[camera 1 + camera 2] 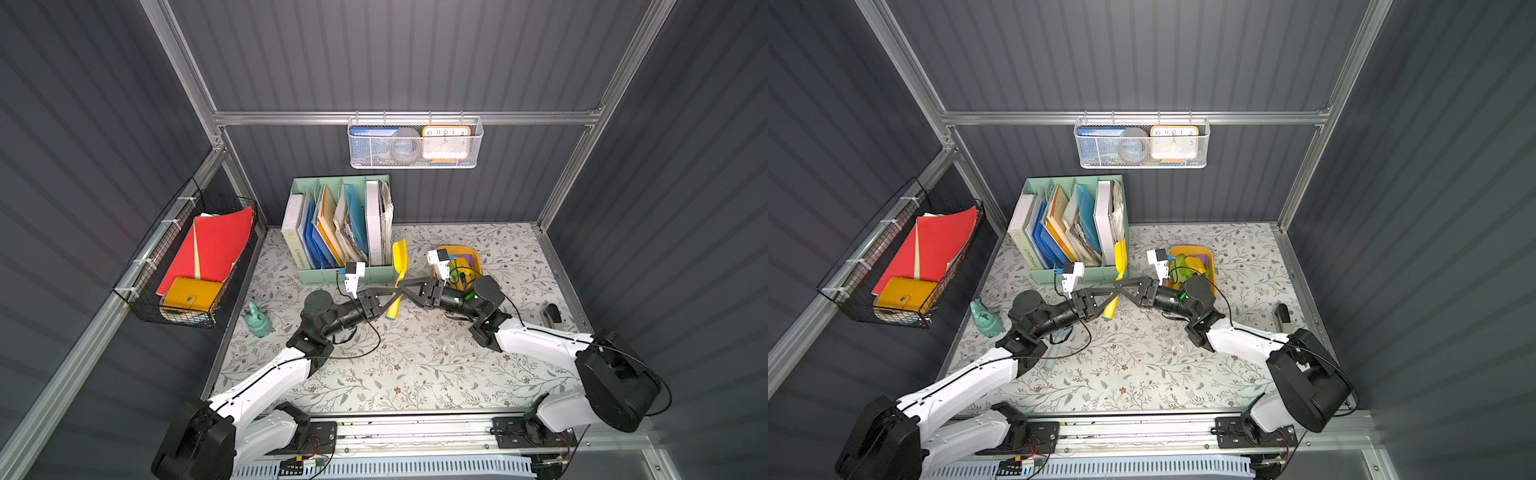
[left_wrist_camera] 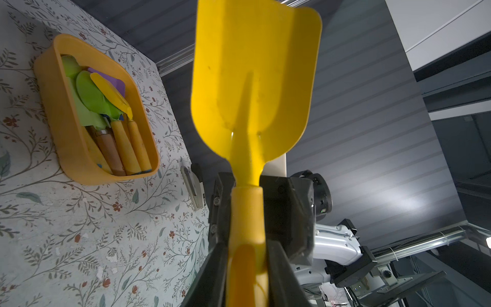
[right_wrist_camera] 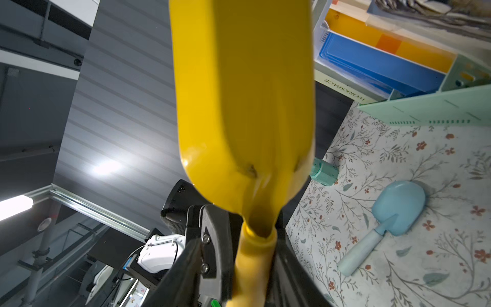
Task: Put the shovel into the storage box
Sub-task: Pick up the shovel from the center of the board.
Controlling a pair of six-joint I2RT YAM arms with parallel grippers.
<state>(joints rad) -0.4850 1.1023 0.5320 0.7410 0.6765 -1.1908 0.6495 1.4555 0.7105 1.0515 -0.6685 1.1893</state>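
The yellow shovel [image 1: 400, 259] [image 1: 1120, 257] hangs above the table with its blade up and towards the back. My left gripper [image 1: 395, 296] [image 2: 247, 239] is shut on its handle, and the blade [image 2: 252, 79] fills that wrist view. My right gripper [image 1: 404, 289] [image 3: 252, 252] meets it tip to tip, with its fingers on both sides of the same handle just below the blade [image 3: 244, 93]. Whether both fingers press the handle is unclear. The mustard-yellow storage box [image 1: 478, 262] [image 1: 1211, 266] [image 2: 61, 119] sits behind the right wrist and holds several toy tools.
A mint-green file holder [image 1: 345, 274] stands just behind the shovel. A white mesh basket [image 1: 415, 145] hangs on the back wall and a black wire basket [image 1: 187, 257] on the left wall. On the table are a teal toy [image 1: 257, 320], a stapler [image 1: 552, 313] and a light blue shovel [image 3: 398, 207].
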